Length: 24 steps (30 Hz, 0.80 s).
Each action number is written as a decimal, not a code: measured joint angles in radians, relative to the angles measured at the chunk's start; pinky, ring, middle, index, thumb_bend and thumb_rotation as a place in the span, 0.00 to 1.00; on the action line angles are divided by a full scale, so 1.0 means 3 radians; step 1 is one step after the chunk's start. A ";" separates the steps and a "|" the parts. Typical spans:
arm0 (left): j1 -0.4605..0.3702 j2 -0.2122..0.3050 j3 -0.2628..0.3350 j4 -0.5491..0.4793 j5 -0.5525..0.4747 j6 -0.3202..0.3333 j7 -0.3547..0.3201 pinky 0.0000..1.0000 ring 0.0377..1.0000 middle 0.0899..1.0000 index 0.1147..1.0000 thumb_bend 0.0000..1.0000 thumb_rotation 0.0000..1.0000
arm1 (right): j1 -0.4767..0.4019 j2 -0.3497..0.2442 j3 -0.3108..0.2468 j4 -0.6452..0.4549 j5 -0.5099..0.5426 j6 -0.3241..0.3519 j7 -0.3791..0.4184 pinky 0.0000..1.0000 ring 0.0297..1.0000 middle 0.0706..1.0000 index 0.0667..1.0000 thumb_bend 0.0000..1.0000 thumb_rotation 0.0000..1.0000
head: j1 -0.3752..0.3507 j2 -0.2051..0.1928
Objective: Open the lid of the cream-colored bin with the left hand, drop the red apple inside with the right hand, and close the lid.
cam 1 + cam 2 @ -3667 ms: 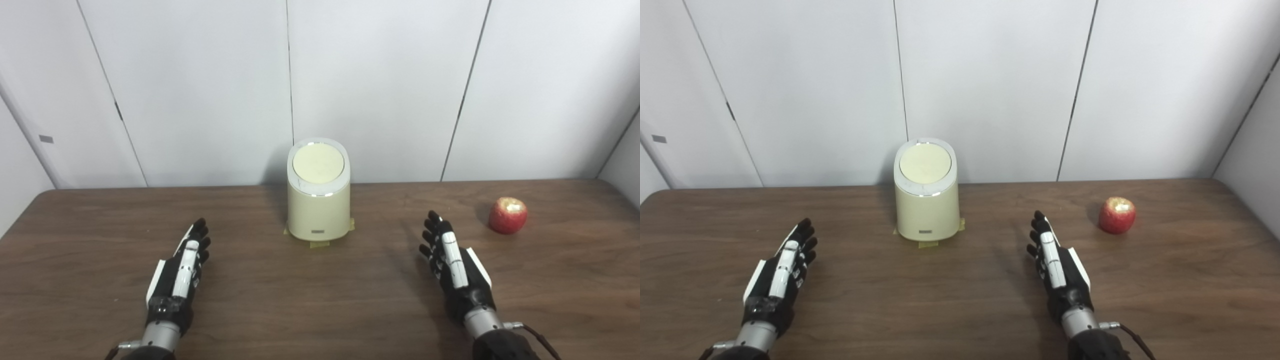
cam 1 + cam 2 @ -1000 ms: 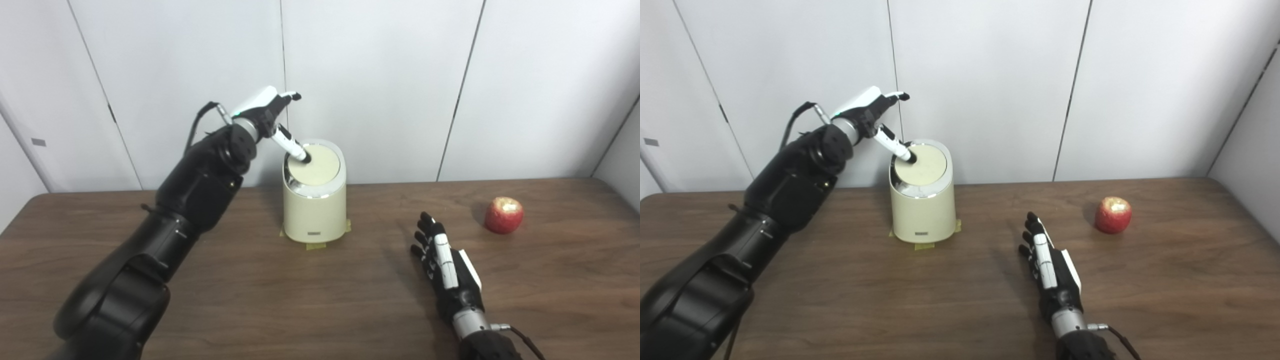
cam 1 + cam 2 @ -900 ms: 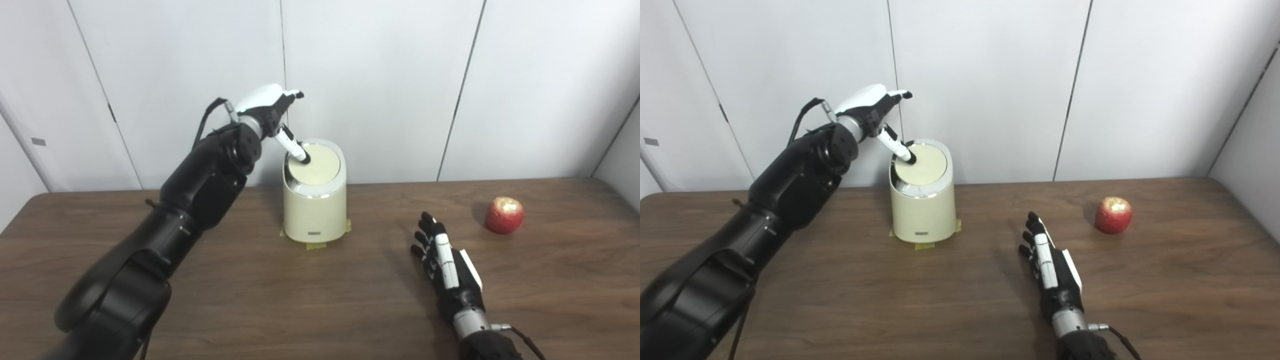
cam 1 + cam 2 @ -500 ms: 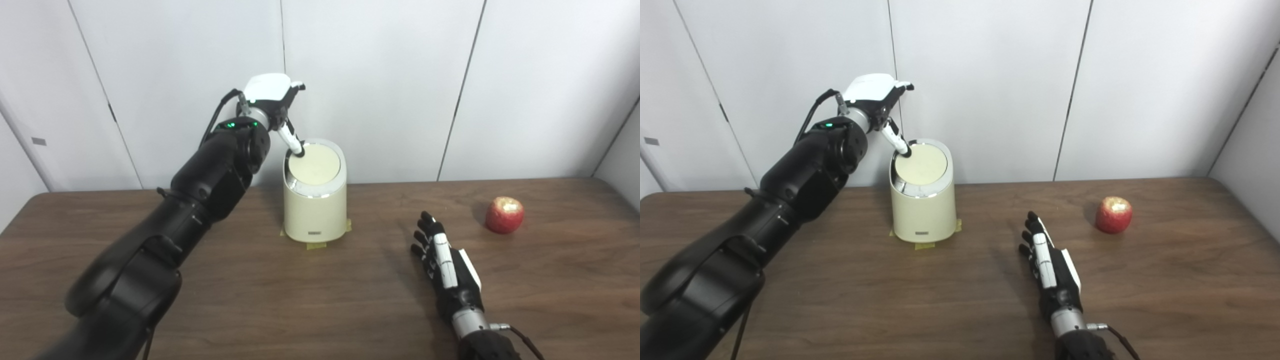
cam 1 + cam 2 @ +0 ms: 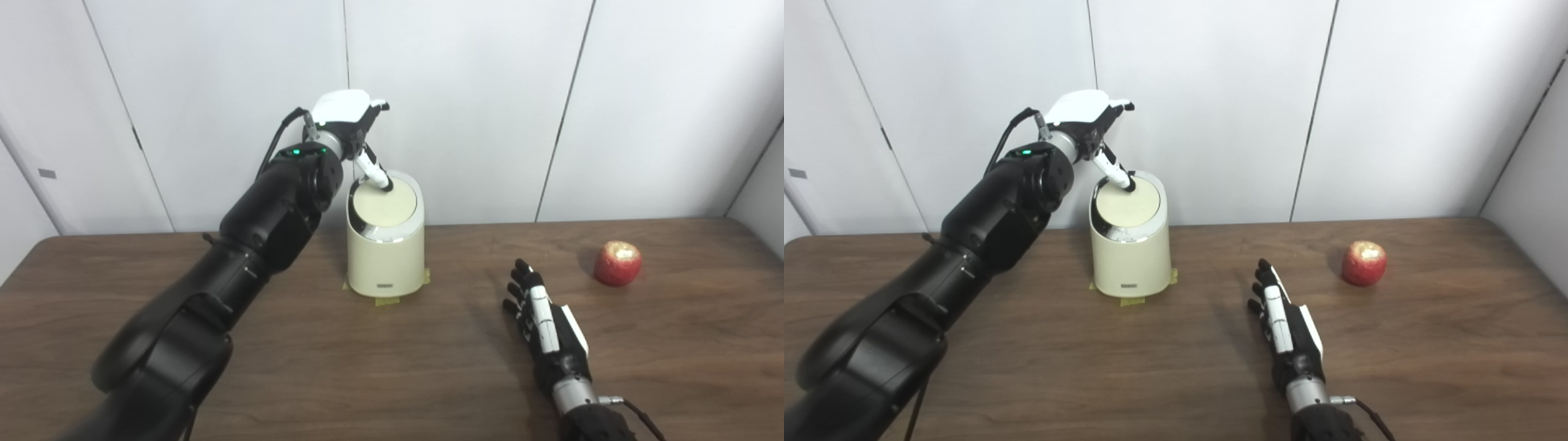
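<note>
Pressing on the lid with one extended fingertip, the left hand works at the far edge of the disc, near its twelve o'clock, grasping nothing, its other fingers held out straight. From largest to smallest there is one table, one cream bin standing at the table's twelve o'clock with tape at its foot, two hands, and one red apple at about two o'clock, well apart from the bin. The right hand is held upright above the wood with its fingers spread and empty, the apple untouched beyond it. As I judge it, the main risk is the fingertip sliding off the smooth lid so it never swings open; a hard off-centre push could also tip the bin backward despite the tape. The lid looks tilted, but how far open it is I cannot tell.
</note>
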 measured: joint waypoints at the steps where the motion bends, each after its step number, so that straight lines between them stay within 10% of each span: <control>1: 0.0010 -0.0001 0.0010 -0.0036 0.0000 0.0015 -0.0013 0.93 0.92 0.94 0.94 0.98 0.18 | 0.0000 -0.0001 -0.0002 0.0000 0.0000 0.0001 0.0000 0.93 0.96 0.97 0.95 0.56 1.00 | -0.0005 0.0000; 24: 0.0034 0.0057 -0.0295 -0.0180 0.0481 -0.0168 -0.0030 1.00 0.97 0.92 0.91 1.00 0.13 | -0.0019 0.0005 -0.0024 -0.0001 0.0027 0.0045 -0.0010 0.92 0.96 0.96 0.94 0.56 0.99 | 0.0041 0.0087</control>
